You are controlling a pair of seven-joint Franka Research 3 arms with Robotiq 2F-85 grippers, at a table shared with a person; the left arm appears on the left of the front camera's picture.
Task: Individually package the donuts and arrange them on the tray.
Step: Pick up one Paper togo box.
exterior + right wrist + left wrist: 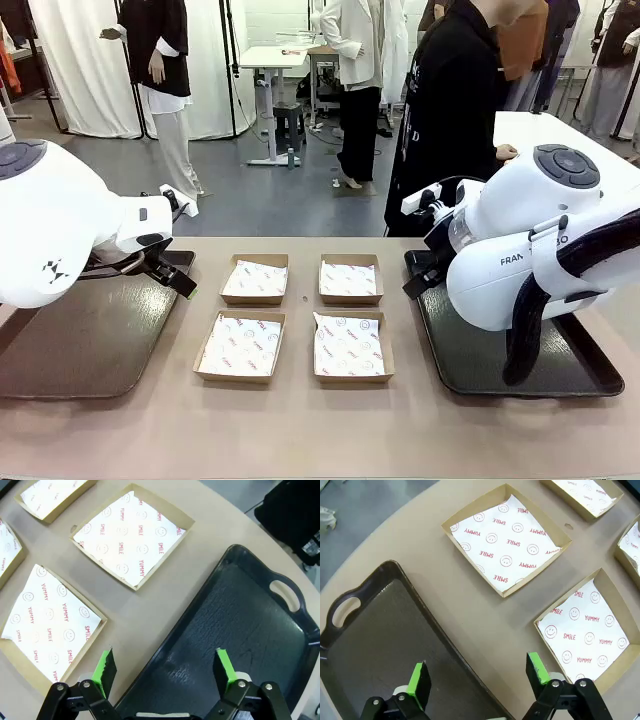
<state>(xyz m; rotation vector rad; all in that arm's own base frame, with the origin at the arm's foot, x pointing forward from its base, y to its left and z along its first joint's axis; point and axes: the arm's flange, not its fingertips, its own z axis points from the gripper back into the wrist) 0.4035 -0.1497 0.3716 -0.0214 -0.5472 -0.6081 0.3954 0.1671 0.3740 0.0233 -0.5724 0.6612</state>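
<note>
Hanging over the inner long rim of the left dark plastic tray, a shallow rimmed rectangle with a cut-out handle, the left hand has its two green-padded fingers spread wide with nothing between them. In the left wrist view one pad lies over the tray's floor. The other lies over the bare beige tabletop, just beside the corner of one of the shallow brown cardboard boxes, which is lined with white paper printed with red smileys and the words SMILE and YUMMY. No contact between this hand and the tray or box can be made out.

The right hand is placed in mirror fashion over the right dark plastic tray, which has the same shape and a handle slot at its end. Its jaws are fully apart and grip nothing. One pad is above the tray's textured floor, the other above the strip of tabletop between the tray's rim and the nearest box.

From the front, four such boxes sit in two rows of two in the middle of the tabletop, between the two trays and apart from one another. A person in dark clothing stands at the far side, behind the right tray.
</note>
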